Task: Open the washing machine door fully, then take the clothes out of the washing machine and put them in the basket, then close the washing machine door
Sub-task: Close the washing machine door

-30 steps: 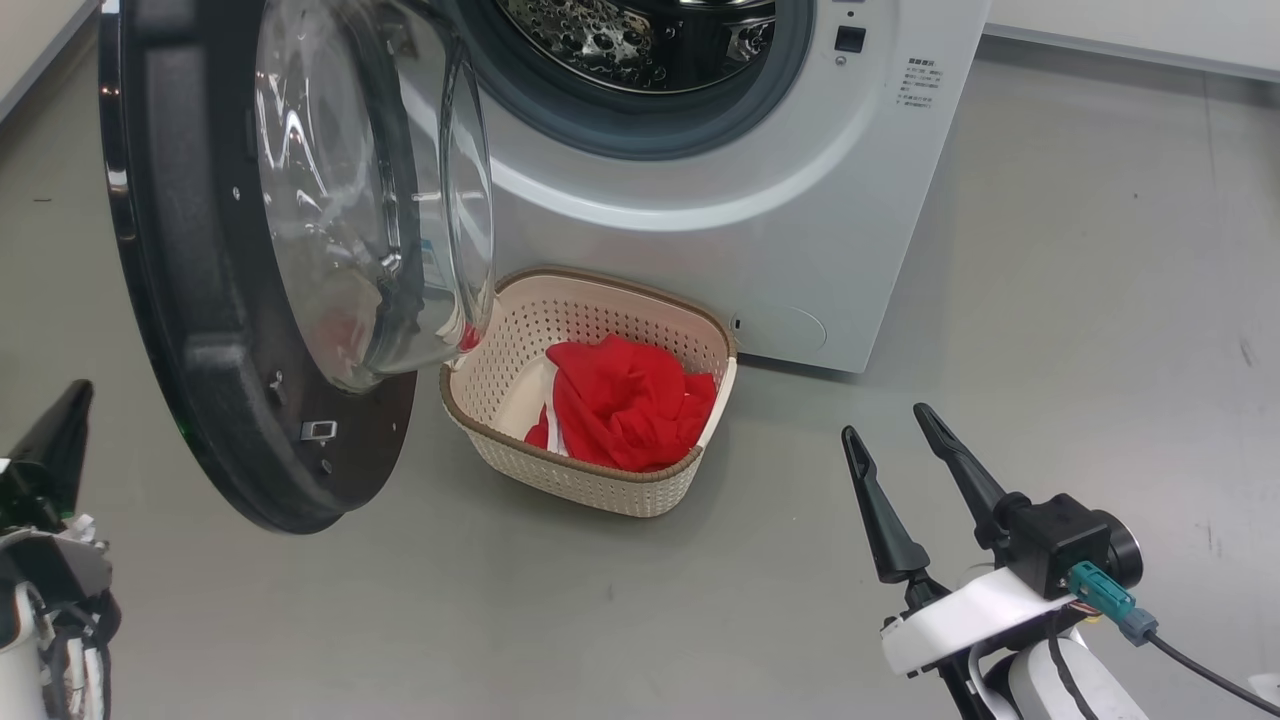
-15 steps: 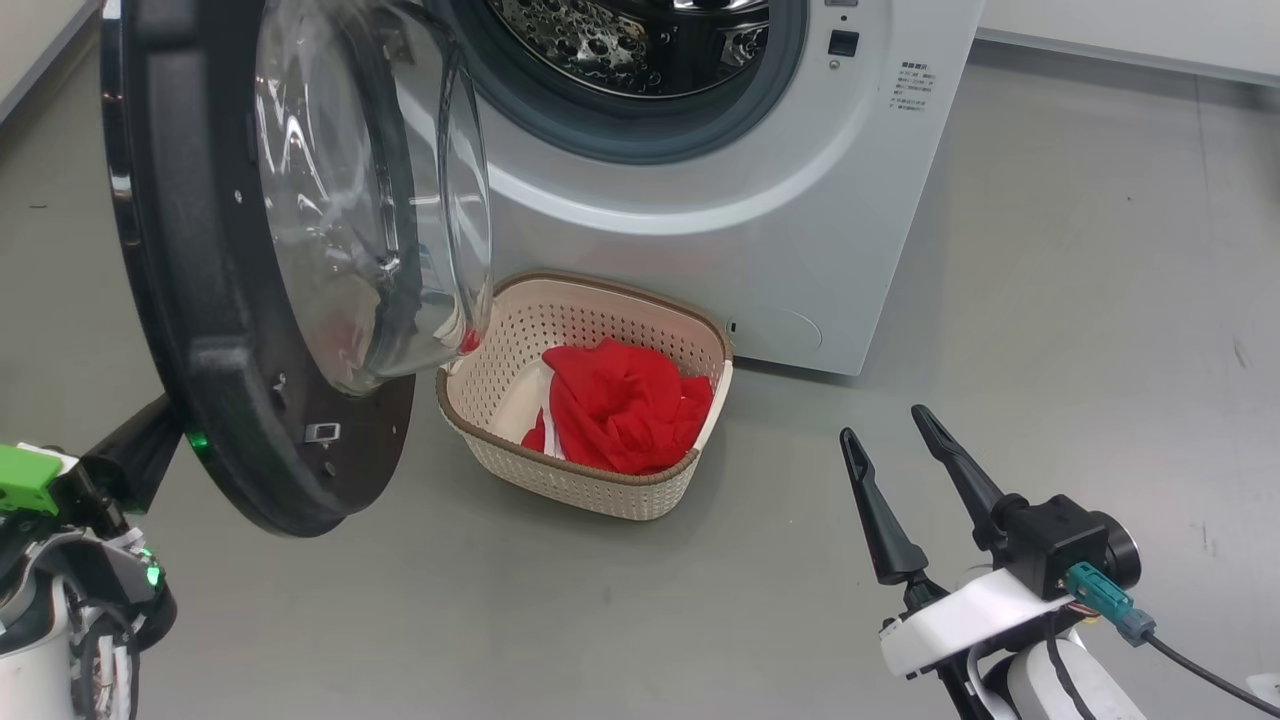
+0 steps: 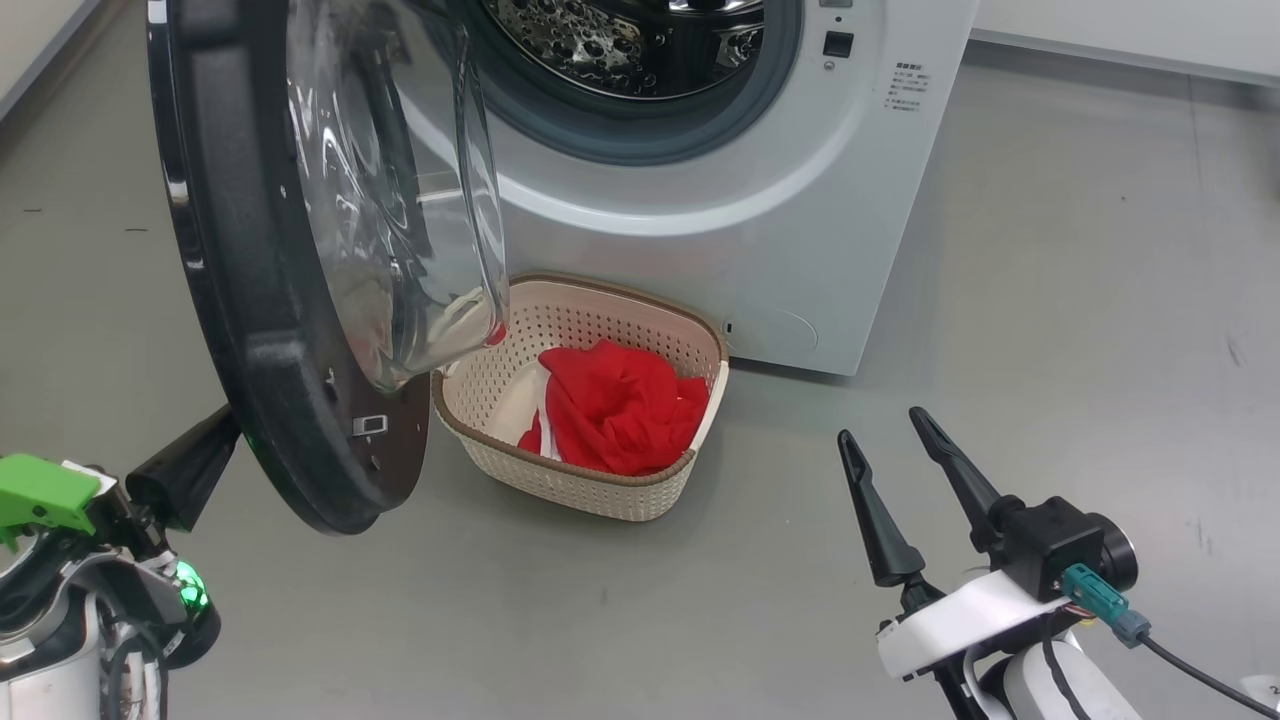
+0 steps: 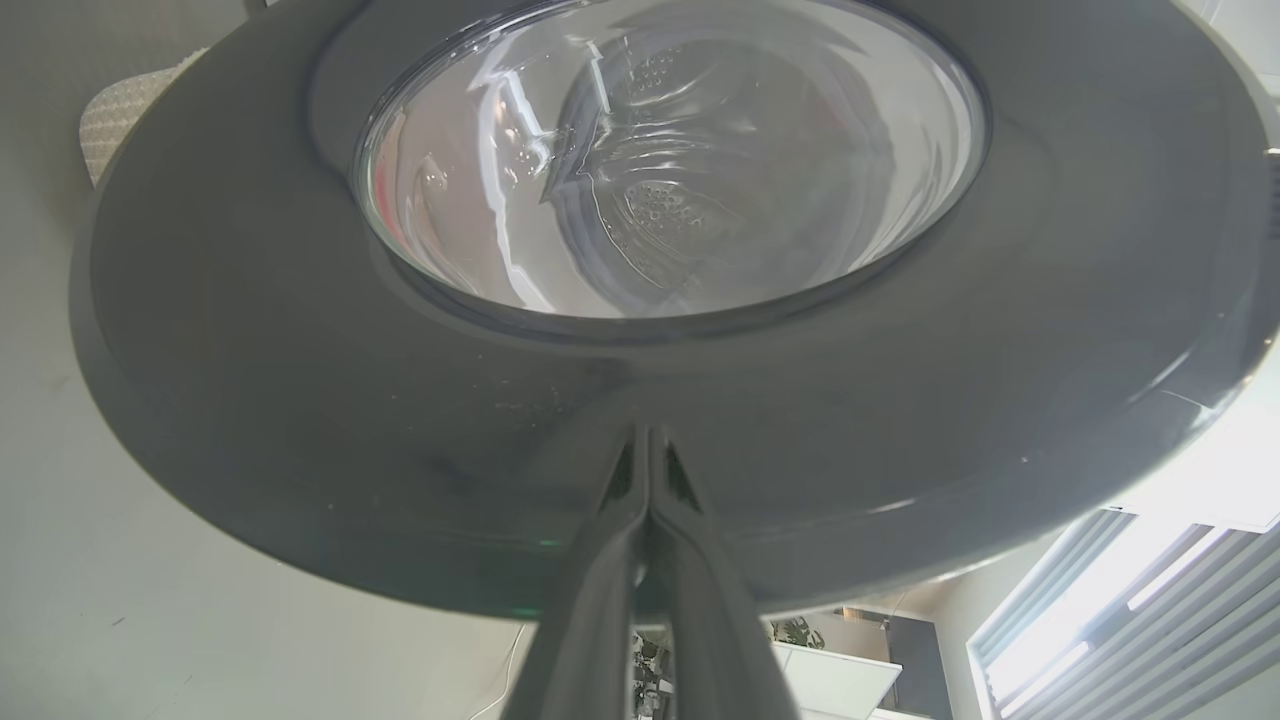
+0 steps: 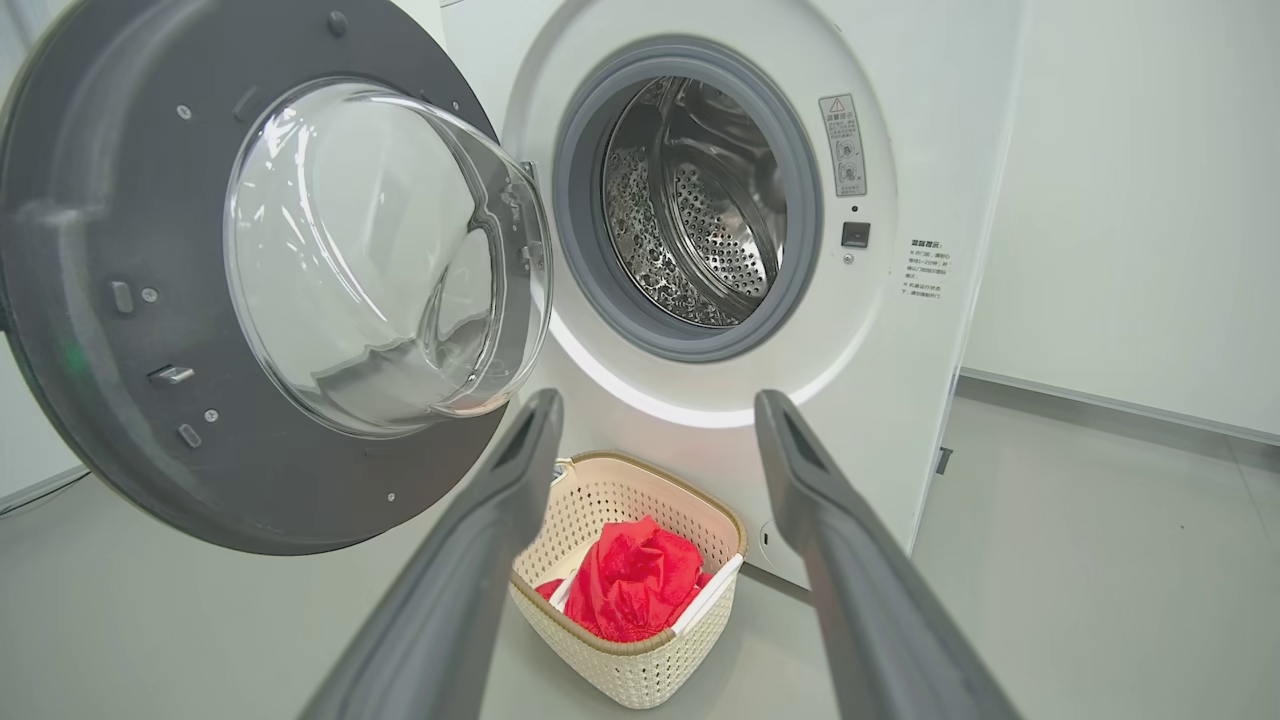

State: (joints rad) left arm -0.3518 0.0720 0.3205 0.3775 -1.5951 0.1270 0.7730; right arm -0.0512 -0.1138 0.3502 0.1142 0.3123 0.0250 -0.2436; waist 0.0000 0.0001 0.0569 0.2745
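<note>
Washing machine (image 3: 780, 240), front loader, white. Door (image 3: 240, 330) stood swung out on the machine's left side, black rim edge-on to the head camera, its glass bowl (image 3: 400, 200) bulging toward the opening.

Drum (image 5: 700, 210): the part in view showed bare perforated steel inside the grey rubber ring.

Basket (image 3: 560, 472) sat on the grey floor (image 3: 1050, 300) just in front of the machine, below the opening, its left corner under the lower edge of the glass bowl. Cream sides, brown rim. Inside: the clothes (image 3: 620, 405), a bunched heap of red fabric with some white trim, lying toward the right and near side; pale basket bottom showed at the left.

Left gripper (image 4: 648, 470): fingers pressed together, nothing between them, tips at the outer face of the door's dark rim below the glass. In the head view it reached in behind the door's lower left edge. Whether the tips actually touched the rim could not be told for certain.

Right gripper (image 3: 880, 425): low at the right, well apart from basket and machine, fingers spread wide and holding nothing, pointed toward the opening.
</note>
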